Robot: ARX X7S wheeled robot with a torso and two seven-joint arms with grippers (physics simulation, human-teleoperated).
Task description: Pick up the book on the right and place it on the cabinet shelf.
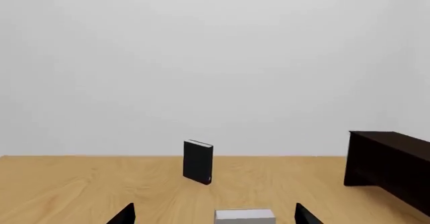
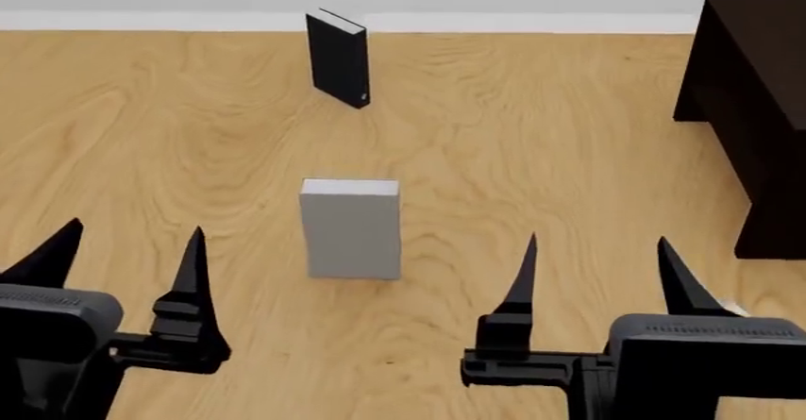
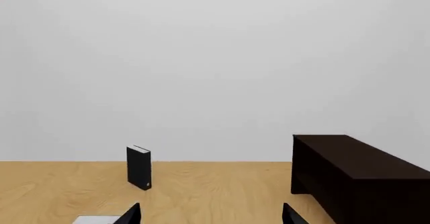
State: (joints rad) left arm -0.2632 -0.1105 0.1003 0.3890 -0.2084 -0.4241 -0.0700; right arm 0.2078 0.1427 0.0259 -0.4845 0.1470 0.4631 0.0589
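Grey and upright between both open, empty grippers, the book (image 2: 351, 229) suits the left gripper closing squarely across its covers.

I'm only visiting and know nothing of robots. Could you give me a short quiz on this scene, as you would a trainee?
1. True or false: the black book lies flat on the floor.
2. Which side of the robot is the cabinet on? A: left. B: right.
3. Fill in: the left gripper and the right gripper are both ____ and hold nothing.
Key: 1 false, it stands upright; 2 B; 3 open.
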